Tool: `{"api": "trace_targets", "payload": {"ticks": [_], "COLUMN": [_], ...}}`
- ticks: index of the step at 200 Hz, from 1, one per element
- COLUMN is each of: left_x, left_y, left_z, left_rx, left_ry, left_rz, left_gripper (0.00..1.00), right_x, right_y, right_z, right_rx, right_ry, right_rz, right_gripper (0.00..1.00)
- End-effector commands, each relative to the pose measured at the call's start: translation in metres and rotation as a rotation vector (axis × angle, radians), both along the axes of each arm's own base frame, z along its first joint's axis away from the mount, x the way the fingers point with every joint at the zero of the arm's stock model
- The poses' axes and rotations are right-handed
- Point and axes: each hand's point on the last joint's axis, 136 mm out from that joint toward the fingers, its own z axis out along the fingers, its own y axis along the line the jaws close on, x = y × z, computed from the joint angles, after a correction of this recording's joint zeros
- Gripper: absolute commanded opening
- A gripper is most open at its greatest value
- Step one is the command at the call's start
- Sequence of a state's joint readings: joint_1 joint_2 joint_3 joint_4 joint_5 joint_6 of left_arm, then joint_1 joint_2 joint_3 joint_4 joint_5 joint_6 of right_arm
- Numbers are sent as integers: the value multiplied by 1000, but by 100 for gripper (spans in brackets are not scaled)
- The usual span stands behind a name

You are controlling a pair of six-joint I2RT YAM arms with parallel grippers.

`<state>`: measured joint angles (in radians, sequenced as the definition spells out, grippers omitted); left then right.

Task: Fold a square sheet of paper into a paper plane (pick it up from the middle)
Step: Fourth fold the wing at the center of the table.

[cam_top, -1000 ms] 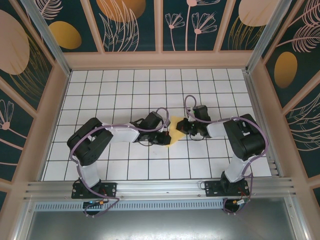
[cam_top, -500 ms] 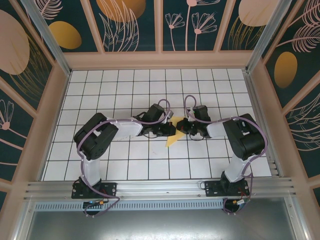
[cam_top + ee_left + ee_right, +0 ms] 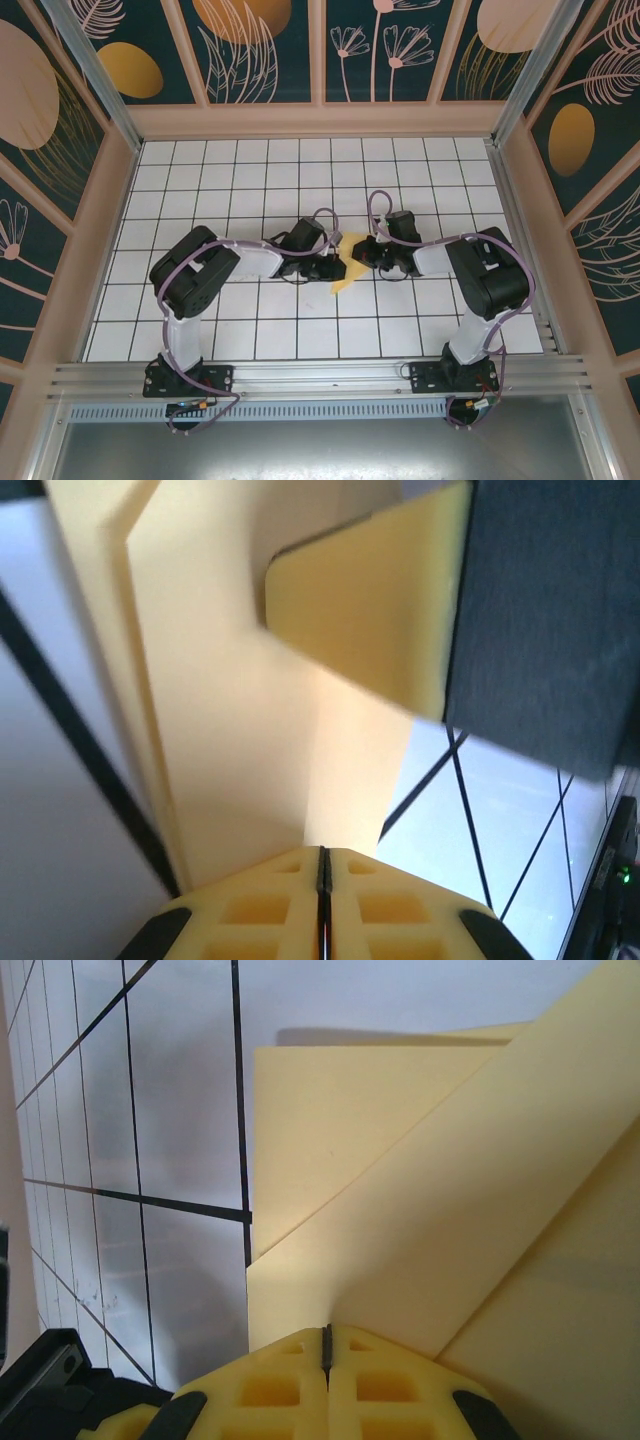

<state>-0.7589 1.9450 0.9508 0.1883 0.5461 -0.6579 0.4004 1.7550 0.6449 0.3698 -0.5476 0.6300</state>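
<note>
The square sheet of paper [image 3: 343, 279], pale yellow and partly folded, lies on the white grid table between the two grippers. My left gripper [image 3: 335, 266] reaches it from the left. In the left wrist view its jaws [image 3: 322, 852] are slightly parted, and a crease of the paper [image 3: 230, 710] runs right into their tips. My right gripper [image 3: 358, 250] comes in from the right. Its jaws [image 3: 326, 1328] are shut where the folded flaps of the paper [image 3: 400, 1210] meet. One of its fingers [image 3: 370, 610] rests over the paper in the left wrist view.
The white grid table [image 3: 250, 180] is walled by a tan frame with patterned panels. A metal rail [image 3: 320, 375] runs along the near edge by the arm bases. Cables loop over both wrists.
My left arm swung right and forward onto the paper, then settled slightly back over its left part. Less of the sheet shows from above. My right arm stayed put.
</note>
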Motion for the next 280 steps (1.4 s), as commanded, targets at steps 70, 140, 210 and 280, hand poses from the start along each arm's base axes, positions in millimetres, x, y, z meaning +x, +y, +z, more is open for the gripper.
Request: {"api": "trace_targets", "payload": {"ticks": [70, 140, 210, 280], "left_x": [-91, -99, -45, 17], "left_y": [65, 72, 39, -7], "left_z": [-52, -46, 36, 58], "left_rx": [216, 239, 80, 20], "left_ry": [268, 242, -34, -132], "left_rz": [-72, -63, -6, 50], "left_gripper": [14, 12, 9, 12], "right_x": [-15, -15, -14, -14], "right_y": [-24, -25, -23, -22], "right_z": [-44, -43, -41, -40], "right_rx": [-135, -134, -127, -114], "right_ry": [100, 99, 95, 94], "right_rz": [-46, -46, -44, -51], "right_gripper": [0, 0, 0, 0]}}
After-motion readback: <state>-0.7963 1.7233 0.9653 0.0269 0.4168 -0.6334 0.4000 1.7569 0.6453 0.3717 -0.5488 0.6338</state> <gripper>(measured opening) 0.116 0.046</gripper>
